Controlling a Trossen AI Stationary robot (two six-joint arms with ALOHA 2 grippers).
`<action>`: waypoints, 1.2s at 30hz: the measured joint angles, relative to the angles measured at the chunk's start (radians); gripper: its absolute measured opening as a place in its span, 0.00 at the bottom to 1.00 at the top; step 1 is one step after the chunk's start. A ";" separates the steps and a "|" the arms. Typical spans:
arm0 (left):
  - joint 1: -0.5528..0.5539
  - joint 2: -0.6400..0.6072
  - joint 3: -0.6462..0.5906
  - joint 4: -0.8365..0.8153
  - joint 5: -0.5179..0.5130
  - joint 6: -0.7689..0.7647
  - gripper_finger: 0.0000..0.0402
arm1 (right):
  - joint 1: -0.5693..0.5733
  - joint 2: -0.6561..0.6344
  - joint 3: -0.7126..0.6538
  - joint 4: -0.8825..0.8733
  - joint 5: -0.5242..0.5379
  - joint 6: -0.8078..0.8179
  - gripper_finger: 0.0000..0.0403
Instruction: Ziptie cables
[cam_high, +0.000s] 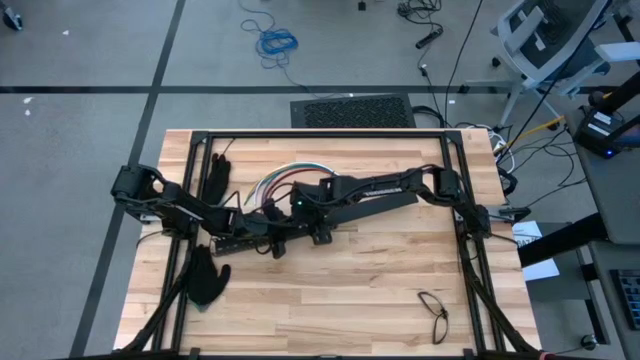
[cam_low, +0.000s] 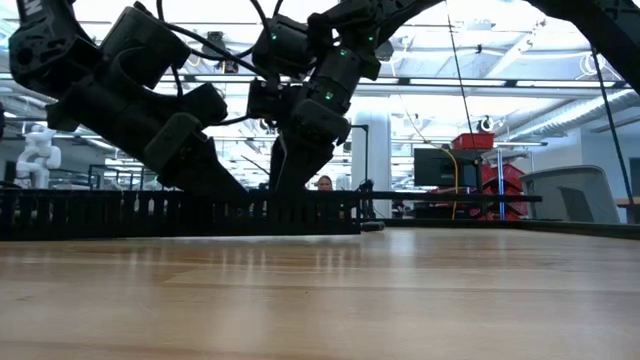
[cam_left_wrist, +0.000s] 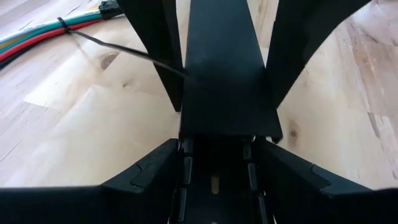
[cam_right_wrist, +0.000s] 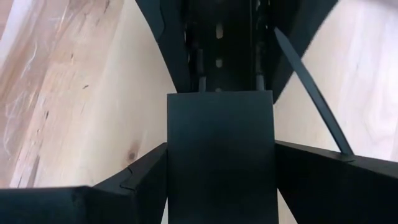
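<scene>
Wooden counter (cam_high: 330, 290) carries the cables (cam_high: 285, 178) behind both grippers, with one ziptie (cam_left_wrist: 118, 47) already around them. Left gripper (cam_left_wrist: 217, 134) closes its jaws on a slotted black duct and right gripper (cam_right_wrist: 221, 134) on its flat black cover strip, I think. Next move probably needs these pieces put down, then the ziptie's tail pulled.

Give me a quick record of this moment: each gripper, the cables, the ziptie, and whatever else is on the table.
left gripper: closed on the slotted black duct
right gripper: closed on its flat black cover strip, facing the left
cables: bundled, lying on the table
ziptie: looped around the cables, tail running toward the duct
other: black gloves, eyeglasses
</scene>
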 joint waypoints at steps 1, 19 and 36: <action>0.000 0.000 0.004 -0.002 0.001 0.000 0.52 | 0.003 0.002 0.000 0.001 0.001 -0.003 0.60; -0.007 0.001 0.013 -0.010 -0.012 -0.005 0.52 | 0.010 0.013 0.002 0.013 0.039 0.008 0.62; -0.037 0.000 0.015 -0.008 0.027 -0.013 0.52 | 0.012 0.013 0.002 -0.009 0.040 0.013 0.63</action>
